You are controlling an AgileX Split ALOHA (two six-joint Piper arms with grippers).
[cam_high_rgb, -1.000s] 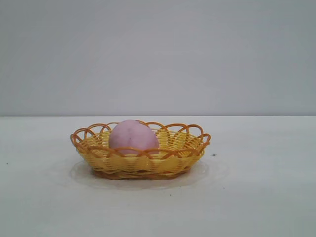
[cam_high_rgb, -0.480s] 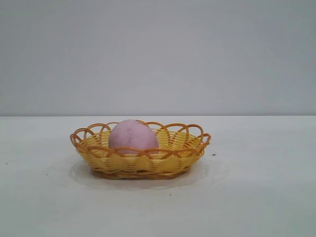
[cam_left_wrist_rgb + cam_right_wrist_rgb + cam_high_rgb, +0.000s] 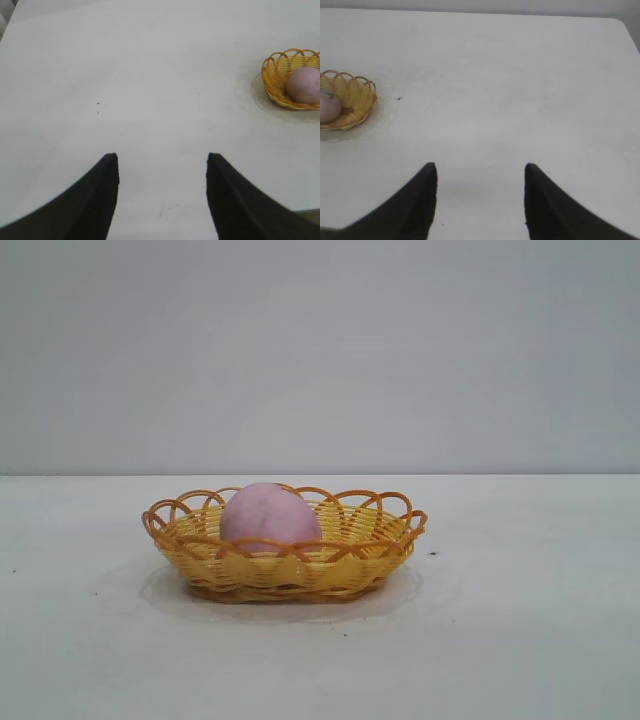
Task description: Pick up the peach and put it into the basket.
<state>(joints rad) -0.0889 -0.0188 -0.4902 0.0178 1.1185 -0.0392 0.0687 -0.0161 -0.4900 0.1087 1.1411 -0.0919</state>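
Note:
The pale pink peach (image 3: pixel 269 515) lies inside the yellow-orange woven basket (image 3: pixel 370 552), toward its left end, on the white table. Neither arm shows in the exterior view. From the left wrist the basket (image 3: pixel 276 80) and the peach (image 3: pixel 305 85) appear far off, and my left gripper (image 3: pixel 162 159) hangs open over bare table with nothing between its fingers. From the right wrist the basket (image 3: pixel 357 95) and an edge of the peach (image 3: pixel 327 107) also lie far off, and my right gripper (image 3: pixel 480 167) is open and empty above the table.
The white table (image 3: pixel 520 640) runs wide around the basket, with a plain grey wall behind it. A tiny dark speck (image 3: pixel 433 554) sits just right of the basket. The table's far corner (image 3: pixel 620 22) shows in the right wrist view.

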